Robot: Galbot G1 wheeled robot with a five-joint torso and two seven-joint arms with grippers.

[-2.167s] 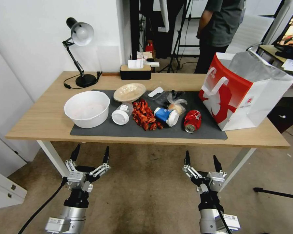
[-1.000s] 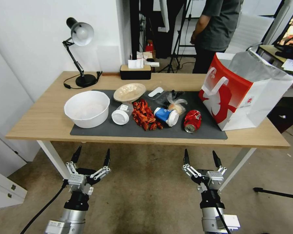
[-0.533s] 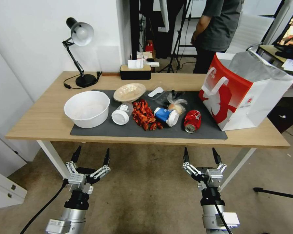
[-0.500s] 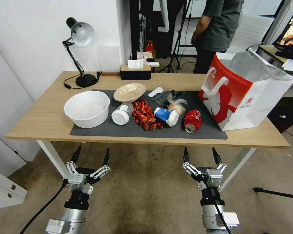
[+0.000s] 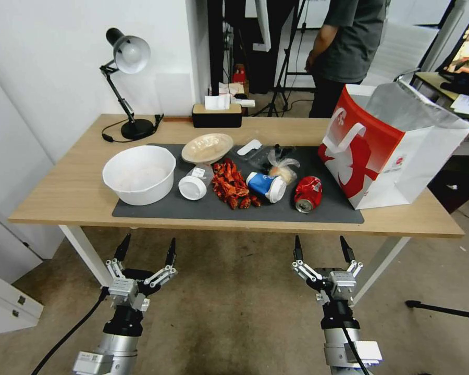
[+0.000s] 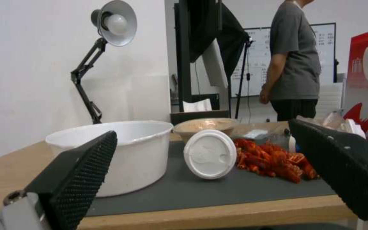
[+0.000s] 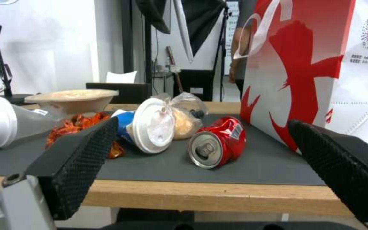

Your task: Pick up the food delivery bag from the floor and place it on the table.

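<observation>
Black fingers point(image 5: 123, 246) spread on both low-held grippers, apparently level.

The food delivery bag point(image 5: 388, 151) is red and white with silver foil lining and a small round red logo. The table point(image 5: 62, 192) is light wood with a dark grey mat point(image 5: 193, 208). There's a white bowl point(image 5: 139, 174), a crushed red can point(image 5: 308, 194) and a black lamp point(image 5: 127, 78).
</observation>
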